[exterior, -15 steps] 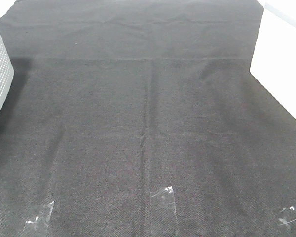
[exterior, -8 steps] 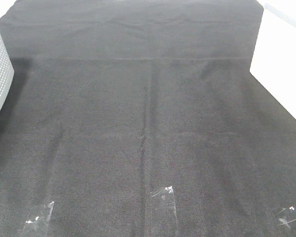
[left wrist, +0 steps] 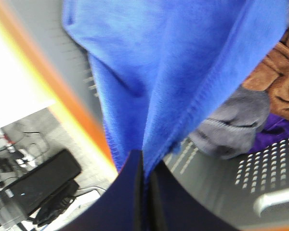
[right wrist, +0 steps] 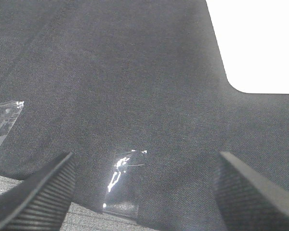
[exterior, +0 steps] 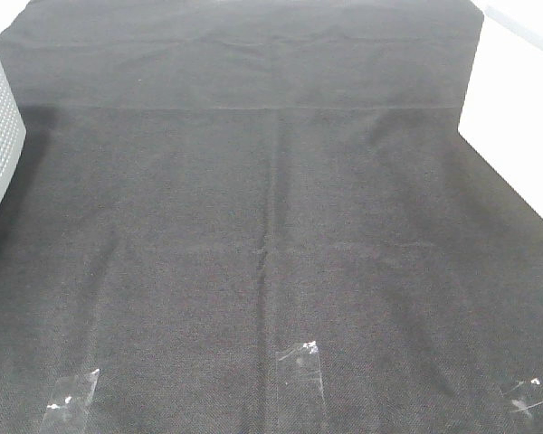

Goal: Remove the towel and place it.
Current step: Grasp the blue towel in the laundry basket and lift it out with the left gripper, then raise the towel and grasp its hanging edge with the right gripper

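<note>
Pinching a fold of the towel [left wrist: 173, 72] in the left gripper [left wrist: 144, 166], with both fingers pressed tight together on the bright blue cloth. Held clear of the table, spreading out from the grip across most of the left wrist view, in front of a brown cloth [left wrist: 279, 82], a grey cloth [left wrist: 231, 130] and a purple cloth [left wrist: 279, 132] heaped in a perforated grey container [left wrist: 260, 166]. Gripping nothing in the right gripper [right wrist: 144, 159], with fingers spread wide over the black table covering [exterior: 271, 199], near a strip of clear tape [right wrist: 123, 183]. Seen from the high camera, only the creased covering and three taped patches along its near edge, with towel and both grippers out of frame.
</note>
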Controlling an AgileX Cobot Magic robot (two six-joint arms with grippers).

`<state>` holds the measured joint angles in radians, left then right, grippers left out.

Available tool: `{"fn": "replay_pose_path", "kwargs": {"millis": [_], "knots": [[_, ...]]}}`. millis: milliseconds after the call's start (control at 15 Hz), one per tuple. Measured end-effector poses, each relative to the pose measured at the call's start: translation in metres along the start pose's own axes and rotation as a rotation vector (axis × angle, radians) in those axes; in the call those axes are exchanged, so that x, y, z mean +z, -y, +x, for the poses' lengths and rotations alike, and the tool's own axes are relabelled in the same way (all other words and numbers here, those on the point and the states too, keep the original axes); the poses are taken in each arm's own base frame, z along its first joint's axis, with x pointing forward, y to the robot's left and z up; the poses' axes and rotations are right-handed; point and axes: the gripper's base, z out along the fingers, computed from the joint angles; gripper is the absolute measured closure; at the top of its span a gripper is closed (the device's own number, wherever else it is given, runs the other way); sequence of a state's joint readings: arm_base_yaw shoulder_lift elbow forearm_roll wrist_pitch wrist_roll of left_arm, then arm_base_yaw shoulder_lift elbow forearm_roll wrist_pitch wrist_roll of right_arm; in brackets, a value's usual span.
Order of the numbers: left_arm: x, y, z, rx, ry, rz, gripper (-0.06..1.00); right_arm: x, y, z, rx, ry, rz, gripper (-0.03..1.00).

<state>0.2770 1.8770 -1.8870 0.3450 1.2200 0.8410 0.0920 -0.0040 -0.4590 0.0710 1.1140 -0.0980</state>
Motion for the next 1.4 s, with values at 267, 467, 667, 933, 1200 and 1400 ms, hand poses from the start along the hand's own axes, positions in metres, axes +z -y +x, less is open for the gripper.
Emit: {"fn": "replay_pose_path", "kwargs": {"millis": [267, 467, 667, 933, 1200, 1400], "knots": [[-0.073, -0.007, 0.023, -0.064, 0.107, -0.139, 0.94, 0.000, 0.000, 0.000, 0.000, 0.000, 0.000, 0.21], [-0.121, -0.006, 0.031, -0.151, 0.236, -0.264, 0.94, 0.000, 0.000, 0.000, 0.000, 0.000, 0.000, 0.21], [-0.169, 0.004, 0.028, -0.180, 0.402, -0.373, 0.94, 0.000, 0.000, 0.000, 0.000, 0.000, 0.000, 0.21], [-0.231, 0.028, 0.021, -0.116, 0.625, -0.514, 0.94, 0.000, 0.000, 0.000, 0.000, 0.000, 0.000, 0.21], [-0.269, 0.062, 0.005, 0.019, 0.799, -0.520, 0.94, 0.000, -0.001, 0.000, -0.004, 0.005, -0.007, 0.21], [-0.281, 0.084, -0.010, 0.105, 0.876, -0.480, 0.94, 0.005, -0.012, -0.016, -0.076, 0.033, -0.149, 0.21]]}}
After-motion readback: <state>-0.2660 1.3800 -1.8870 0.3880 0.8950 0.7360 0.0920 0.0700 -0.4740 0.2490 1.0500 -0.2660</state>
